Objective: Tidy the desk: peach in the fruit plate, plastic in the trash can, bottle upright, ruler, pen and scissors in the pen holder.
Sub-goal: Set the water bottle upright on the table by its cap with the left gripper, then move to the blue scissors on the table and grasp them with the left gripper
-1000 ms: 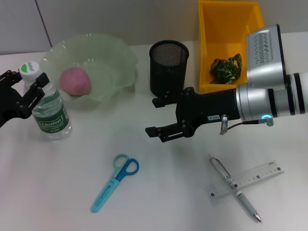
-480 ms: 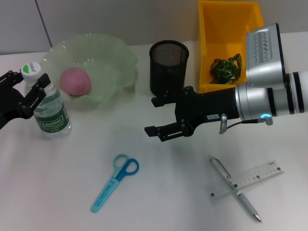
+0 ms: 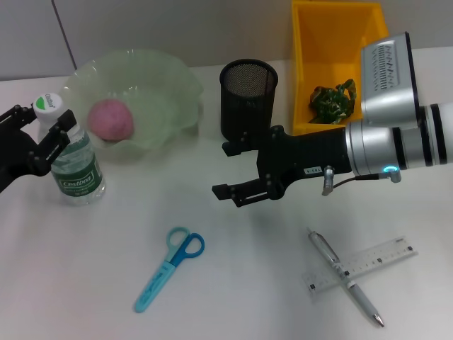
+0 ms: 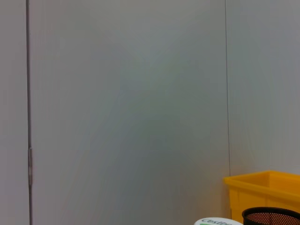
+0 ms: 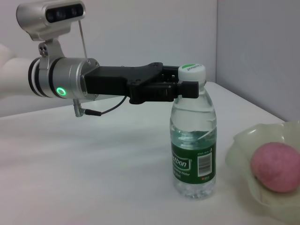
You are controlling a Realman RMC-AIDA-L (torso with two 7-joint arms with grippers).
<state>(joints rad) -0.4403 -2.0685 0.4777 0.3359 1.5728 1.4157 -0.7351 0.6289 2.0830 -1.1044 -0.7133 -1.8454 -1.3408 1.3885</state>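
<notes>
Bottle (image 3: 76, 164) upright on bench beside fruit plate (image 3: 166, 85) | left tool (image 3: 44, 138) straddles its neck, grip seemingly slack | right tool (image 3: 233, 172) spread wide, empty, near pen holder (image 3: 248, 99) | my next move: free bottle, fetch scissors (image 3: 168, 268).

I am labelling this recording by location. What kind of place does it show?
Probably a lab or office test bench staged as a desk: a plain white table before bare grey wall panels, with stationery such as a ruler and blue scissors, beside a mesh pen holder.
</notes>
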